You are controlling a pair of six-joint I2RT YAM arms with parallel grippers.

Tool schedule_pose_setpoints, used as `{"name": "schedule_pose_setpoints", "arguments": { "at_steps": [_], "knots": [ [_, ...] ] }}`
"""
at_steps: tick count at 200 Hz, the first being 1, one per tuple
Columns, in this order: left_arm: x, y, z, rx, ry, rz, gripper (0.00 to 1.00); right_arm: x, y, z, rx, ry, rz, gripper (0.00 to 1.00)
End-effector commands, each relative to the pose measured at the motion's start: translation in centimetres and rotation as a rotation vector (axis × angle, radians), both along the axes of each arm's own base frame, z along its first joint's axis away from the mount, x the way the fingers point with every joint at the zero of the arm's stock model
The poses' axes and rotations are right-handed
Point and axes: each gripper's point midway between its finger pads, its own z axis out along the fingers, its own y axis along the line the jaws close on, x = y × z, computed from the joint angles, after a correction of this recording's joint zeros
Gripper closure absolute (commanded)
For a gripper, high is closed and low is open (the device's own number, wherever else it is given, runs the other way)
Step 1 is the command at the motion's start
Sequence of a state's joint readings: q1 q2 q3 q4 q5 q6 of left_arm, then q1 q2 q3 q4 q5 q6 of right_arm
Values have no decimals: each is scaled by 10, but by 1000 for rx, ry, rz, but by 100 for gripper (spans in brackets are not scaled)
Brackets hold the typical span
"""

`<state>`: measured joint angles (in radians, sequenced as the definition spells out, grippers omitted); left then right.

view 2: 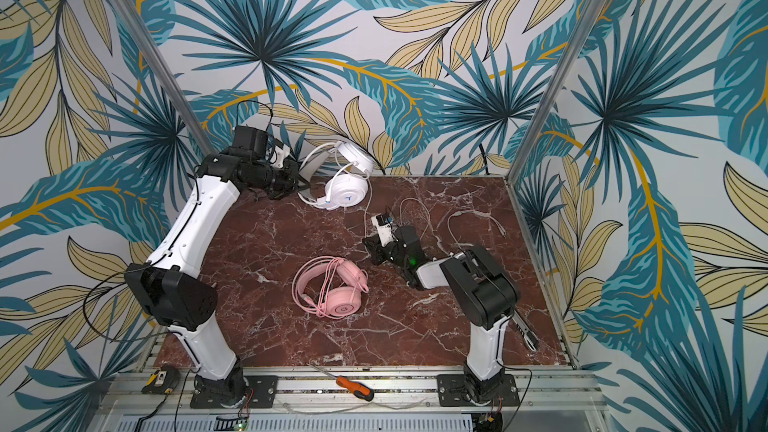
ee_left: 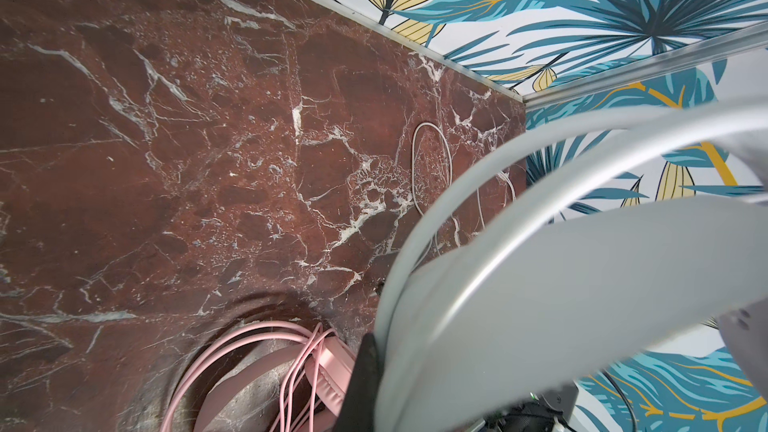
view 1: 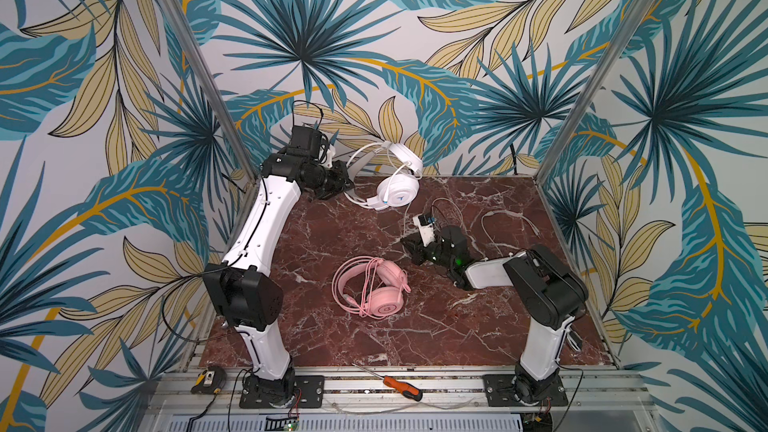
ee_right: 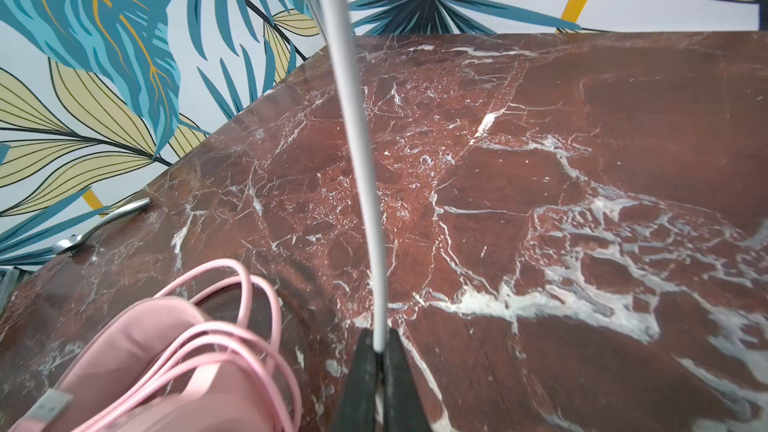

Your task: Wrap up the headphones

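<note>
The white headphones (view 1: 398, 191) (view 2: 345, 191) hang tilted above the table's back left. My left gripper (view 1: 347, 187) (view 2: 301, 187) is shut on their grey headband (ee_left: 540, 284); one black finger (ee_left: 365, 371) shows beside the band. The white cable (view 1: 405, 218) (ee_right: 357, 160) runs taut from the earcup down to my right gripper (view 1: 409, 245) (view 2: 370, 245) (ee_right: 378, 351), which is shut on it just above the marble. The cable's remainder (view 1: 511, 222) lies loose at the back right. The pink headphones (view 1: 374, 288) (view 2: 332, 288) (ee_right: 124, 347) lie flat mid-table, their pink cable coiled over them.
A red-brown marble tabletop (view 1: 436, 334) is bounded by patterned walls and two metal posts. An orange-handled screwdriver (view 1: 402, 386) and a yellow tape measure (view 1: 208, 380) lie on the front rail. A silver metal piece (ee_right: 104, 222) sits at the table's left edge.
</note>
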<state>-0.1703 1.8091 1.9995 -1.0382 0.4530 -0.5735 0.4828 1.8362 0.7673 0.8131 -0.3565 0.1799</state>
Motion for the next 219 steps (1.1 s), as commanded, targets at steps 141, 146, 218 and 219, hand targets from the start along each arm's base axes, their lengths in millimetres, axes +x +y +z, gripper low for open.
{"name": "schedule_pose_setpoints", "arguments": {
  "at_steps": [141,146,218,219],
  "knots": [
    [35,23,-40,172,27,248,100,-137,-18,79,-554,65,458,100],
    [35,22,-44,178,34,246,100,-140,-18,81,-564,66,474,100],
    [26,18,-103,403,88,198,100,-155,-13,119,-659,154,675,100],
    [26,18,-103,405,90,197,100,-155,-12,120,-658,153,676,100]
  ]
}}
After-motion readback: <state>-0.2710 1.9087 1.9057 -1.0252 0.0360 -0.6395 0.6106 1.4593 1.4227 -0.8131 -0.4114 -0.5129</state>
